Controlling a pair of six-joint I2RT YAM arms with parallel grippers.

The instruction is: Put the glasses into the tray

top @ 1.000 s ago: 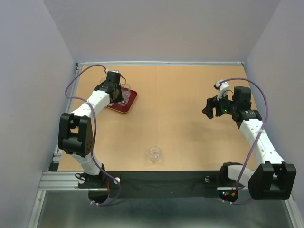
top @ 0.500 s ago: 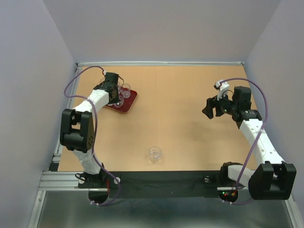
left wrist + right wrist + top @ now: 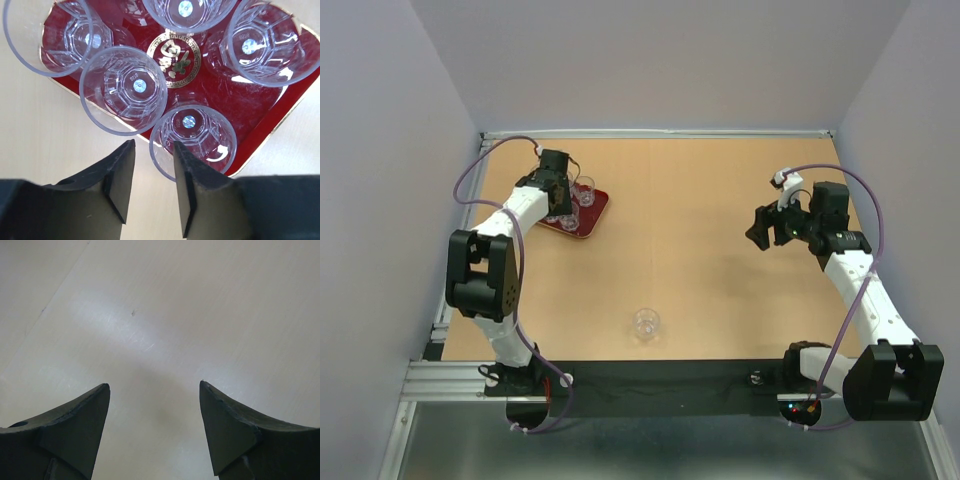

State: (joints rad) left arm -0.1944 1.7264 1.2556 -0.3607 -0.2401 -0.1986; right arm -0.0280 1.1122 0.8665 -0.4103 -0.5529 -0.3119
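- At the near edge of the tray, your left gripper straddles a tumbler rim, part-open, gripping nothing.
- Rise straight up, sparing the neighbouring tumbler.

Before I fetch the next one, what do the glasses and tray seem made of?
The glasses look like clear glass or hard plastic, I cannot tell which: glossy, the red shows through, and thick faceted bases catch highlights. The tray looks like dark red lacquer or plastic, semi-gloss with fine scratches, and a gold line at its rim.
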